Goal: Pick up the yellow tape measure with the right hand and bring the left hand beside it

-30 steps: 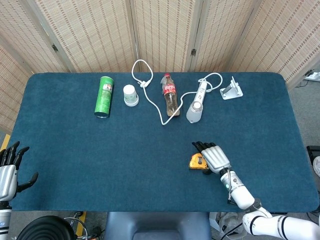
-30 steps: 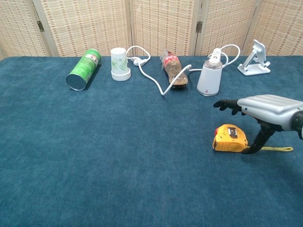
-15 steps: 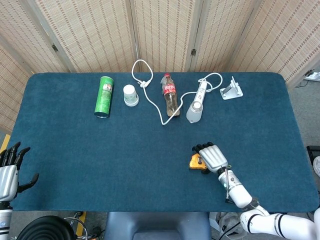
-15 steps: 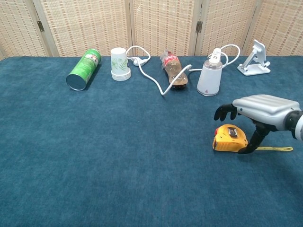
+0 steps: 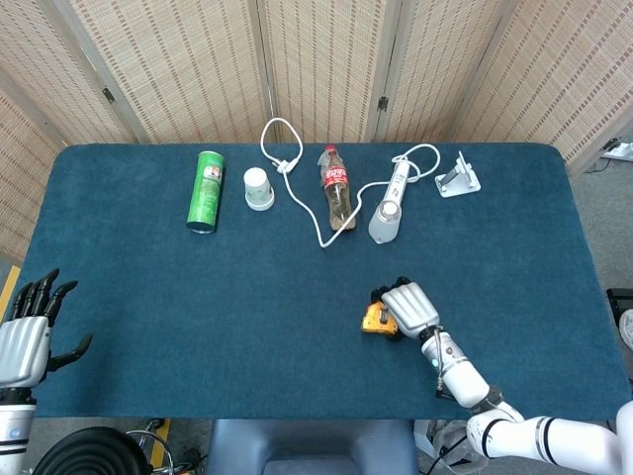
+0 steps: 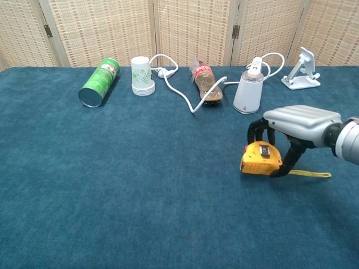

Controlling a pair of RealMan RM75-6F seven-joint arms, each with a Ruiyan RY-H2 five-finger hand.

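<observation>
— Which hand stood nearer the thing to be lifted?

— The right hand (image 6: 291, 134), plainly. The left hand (image 5: 28, 332) hung off the near left corner of the dark blue cloth-covered table (image 5: 148, 297), fingers spread and holding nothing, well apart from everything on it. It showed only in the head view.

— And where did the yellow plastic tape measure with the black trim (image 6: 261, 158) lie?

— At the near right of the table, directly under the right hand's silver palm. The dark fingers (image 6: 256, 130) curled down over its far left side and the thumb came down at its right, so the case sat between them. They looked closed around it, touching on both sides. Whether it was already clear of the cloth could not be told; it seemed still on or just above it.

— Its long axis?

— Left to right in the chest view, with the thin yellow strap (image 6: 311, 174) trailing to the right along the cloth. The hand spanned it along that line.

— So the coming move?

— Likely a straight lift by the right hand. The green can, paper cups, bottle and white cable sat far off, well clear.
</observation>
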